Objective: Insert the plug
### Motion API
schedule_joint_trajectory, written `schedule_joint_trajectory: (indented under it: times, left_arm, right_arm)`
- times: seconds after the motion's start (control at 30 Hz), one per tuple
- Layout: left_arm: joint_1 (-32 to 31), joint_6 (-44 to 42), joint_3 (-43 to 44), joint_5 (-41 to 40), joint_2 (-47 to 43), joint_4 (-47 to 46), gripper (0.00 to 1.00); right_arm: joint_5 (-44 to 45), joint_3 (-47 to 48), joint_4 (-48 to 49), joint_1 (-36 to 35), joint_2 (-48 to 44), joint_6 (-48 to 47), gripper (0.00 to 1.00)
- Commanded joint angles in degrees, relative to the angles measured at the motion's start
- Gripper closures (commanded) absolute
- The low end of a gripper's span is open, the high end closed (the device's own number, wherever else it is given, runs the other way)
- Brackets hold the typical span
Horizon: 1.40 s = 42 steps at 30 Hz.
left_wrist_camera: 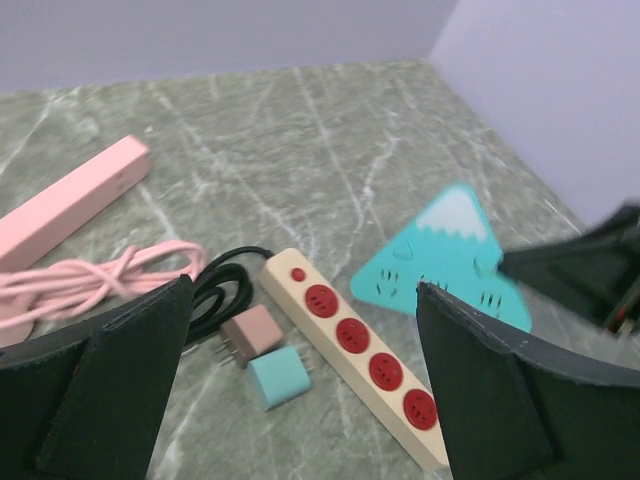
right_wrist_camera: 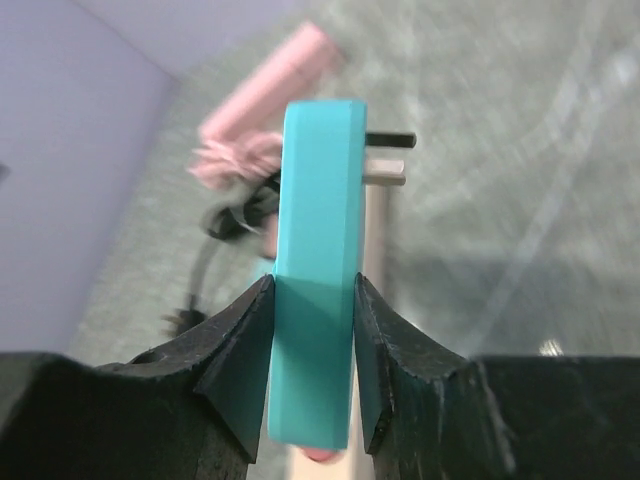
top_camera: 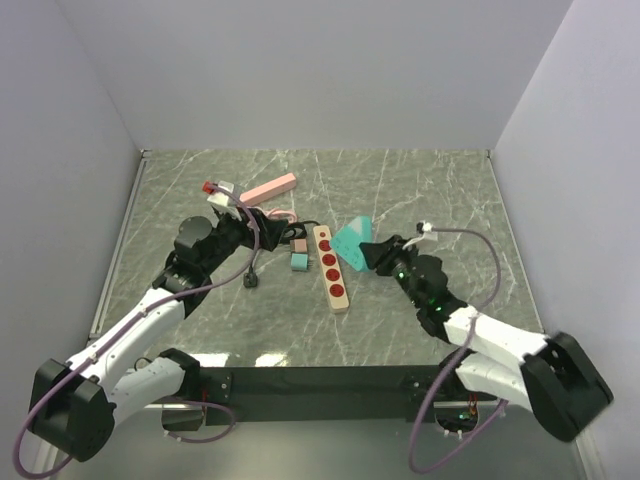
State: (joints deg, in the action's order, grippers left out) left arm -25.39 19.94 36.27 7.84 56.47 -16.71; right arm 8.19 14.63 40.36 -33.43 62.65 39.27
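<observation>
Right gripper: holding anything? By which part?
Yes: the right gripper fingers pinch the teal triangle block across its flat faces, at one edge. By contrast, the left gripper is open, holding nothing.

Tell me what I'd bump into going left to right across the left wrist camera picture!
pink bar → brown plug → beige power strip → teal triangle socket → right gripper, pinching the triangle's edge.

Long pink block (top_camera: 270, 187) lies far left, a pink cord (left_wrist_camera: 75, 285) bundled just beside it. Nearer, a small brown charger (left_wrist_camera: 252, 333) and a small teal charger (left_wrist_camera: 280, 377) sit side by side on the marbled table (top_camera: 420, 190).
</observation>
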Motion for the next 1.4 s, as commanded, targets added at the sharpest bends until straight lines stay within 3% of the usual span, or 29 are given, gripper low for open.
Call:
schedule_joint_trajectory:
  times: [0.0, 0.2, 0.57, 0.8, 1.0, 1.37]
  left_arm:
    - [-0.28, -3.51, -1.02, 9.55, -2.41, -6.22, 0.01]
    - [-0.28, -1.75, -1.64, 17.12, -2.33, -9.31, 0.01]
    - [-0.28, -1.84, -5.77, 31.27, 2.67, -18.51, 0.01]
    - [-0.28, -1.23, -7.79, 28.99, 7.6, -22.56, 0.01]
    - [-0.28, 1.23, -9.55, 35.05, 14.11, -30.39, 0.01]
    - [-0.28, 3.53, -11.93, 37.87, 8.22, -31.55, 0.01]
  right_arm:
    - [-6.94, 6.36, -8.24, 3.09, -7.97, -7.53, 1.0]
    - [-14.76, 10.06, -13.46, 6.88, -9.57, -11.23, 1.0]
    - [-29.62, 8.13, -6.52, 7.24, -3.85, -8.86, 1.0]
    - [-33.58, 8.92, -5.22, 7.33, -0.34, -8.95, 1.0]
    - [-39.64, 9.89, -3.36, 7.59, 1.16, -7.72, 1.0]
    - [-51.24, 12.44, 0.16, 8.65, -2.62, -5.17, 1.0]
